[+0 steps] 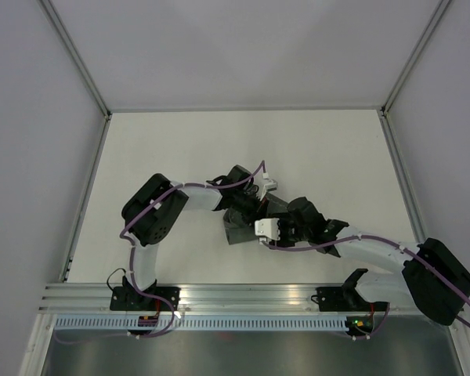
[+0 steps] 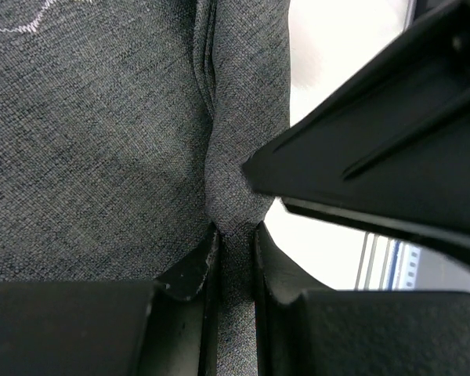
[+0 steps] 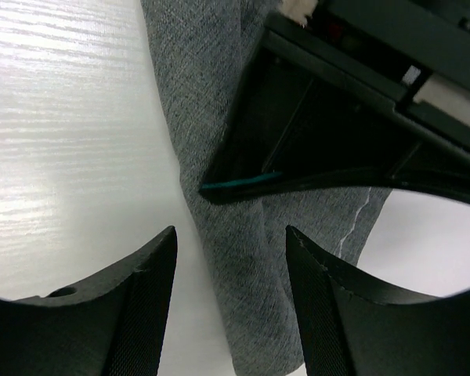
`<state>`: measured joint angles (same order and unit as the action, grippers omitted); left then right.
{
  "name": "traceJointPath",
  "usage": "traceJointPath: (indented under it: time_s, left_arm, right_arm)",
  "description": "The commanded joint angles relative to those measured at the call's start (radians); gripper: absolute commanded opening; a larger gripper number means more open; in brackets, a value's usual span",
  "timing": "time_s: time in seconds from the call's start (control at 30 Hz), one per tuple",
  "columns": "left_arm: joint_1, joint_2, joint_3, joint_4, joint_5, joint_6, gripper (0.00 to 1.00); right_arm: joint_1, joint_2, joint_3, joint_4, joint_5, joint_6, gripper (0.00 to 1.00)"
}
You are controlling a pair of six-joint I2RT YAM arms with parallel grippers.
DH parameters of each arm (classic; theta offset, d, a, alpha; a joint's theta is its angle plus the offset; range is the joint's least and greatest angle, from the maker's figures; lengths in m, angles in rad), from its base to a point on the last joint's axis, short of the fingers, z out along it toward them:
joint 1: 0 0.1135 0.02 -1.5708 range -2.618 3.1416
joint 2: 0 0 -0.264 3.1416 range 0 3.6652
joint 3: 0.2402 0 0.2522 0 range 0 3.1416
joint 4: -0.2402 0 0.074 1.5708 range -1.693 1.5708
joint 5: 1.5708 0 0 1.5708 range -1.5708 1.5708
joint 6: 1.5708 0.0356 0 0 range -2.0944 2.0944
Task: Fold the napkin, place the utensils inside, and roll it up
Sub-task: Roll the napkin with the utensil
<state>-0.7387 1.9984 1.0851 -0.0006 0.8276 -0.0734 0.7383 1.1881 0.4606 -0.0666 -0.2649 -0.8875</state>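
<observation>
White table [image 1: 180,149]: both arms reach to its middle, wrists close together there.
Napkin [image 2: 102,157]: dark grey cloth, bunched at table centre below the two wrists, mostly hidden in top view.
Left gripper [image 2: 235,247]: jaws almost together, narrow fold of napkin pinched between them.
Right gripper [image 3: 229,243]: jaws apart, nothing clamped; strip of napkin lies on table below gap.
Thin light stitched line [image 3: 352,227]: runs on cloth beside right finger.

Black left hand [image 2: 235,235] and right hand [image 3: 231,235] — white links [image 1: 145,266], black joints [image 1: 153,211], purple cables [image 1: 313,247].
</observation>
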Motion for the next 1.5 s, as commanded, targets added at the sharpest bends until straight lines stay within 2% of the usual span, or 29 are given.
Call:
traceJointPath:
  time_s: [0.0,0.23,0.33,0.37,0.43,0.47,0.63,0.67,0.77,0.87,1.07,1.17,1.3,1.43,1.47]
  left_arm:
    - [-0.011,0.095,-0.022,-0.211,-0.061,0.009,0.02]
    - [-0.004,0.117,0.010,-0.251,-0.055,-0.008,0.03]
    - [-0.001,0.125,0.038,-0.272,-0.061,-0.025,0.04]
    - [0.001,0.126,0.041,-0.280,-0.067,-0.032,0.06]
    - [0.005,0.128,0.050,-0.288,-0.067,-0.045,0.11]
    - [0.007,0.128,0.050,-0.291,-0.061,-0.054,0.13]
    - [0.010,0.082,0.023,-0.251,-0.104,-0.092,0.27]
    - [0.013,0.042,0.013,-0.231,-0.117,-0.113,0.33]
    - [0.028,-0.047,-0.030,-0.141,-0.134,-0.152,0.38]
    - [0.059,-0.110,-0.047,-0.090,-0.159,-0.193,0.45]
    - [0.110,-0.219,-0.100,0.031,-0.264,-0.298,0.48]
    - [0.125,-0.295,-0.142,0.074,-0.367,-0.328,0.50]
    - [0.139,-0.455,-0.273,0.178,-0.534,-0.362,0.50]
    - [0.139,-0.721,-0.440,0.310,-0.770,-0.364,0.55]
    - [0.139,-0.771,-0.483,0.354,-0.792,-0.358,0.55]
  right_arm:
    - [0.035,0.033,-0.005,0.099,0.073,-0.002,0.63]
    - [0.050,0.087,-0.016,0.123,0.073,0.018,0.58]
    - [0.052,0.105,-0.002,0.105,0.079,0.022,0.46]
    - [0.052,0.110,0.001,0.099,0.081,0.025,0.38]
    - [0.050,0.122,0.015,0.084,0.081,0.038,0.32]
    - [0.050,0.128,0.016,0.080,0.079,0.041,0.25]
    - [0.049,0.177,0.056,0.025,0.050,0.048,0.12]
    - [0.050,0.185,0.065,-0.008,0.041,0.048,0.07]
    - [0.039,0.215,0.128,-0.089,-0.006,0.042,0.00]
    - [0.003,0.261,0.186,-0.174,-0.065,0.033,0.00]
    - [-0.063,0.304,0.266,-0.278,-0.154,0.018,0.00]
    - [-0.094,0.355,0.314,-0.331,-0.186,0.002,0.01]
    - [-0.132,0.436,0.400,-0.424,-0.264,-0.036,0.00]
    - [-0.168,0.556,0.554,-0.588,-0.330,-0.099,0.00]
    - [-0.180,0.614,0.585,-0.623,-0.341,-0.108,0.00]
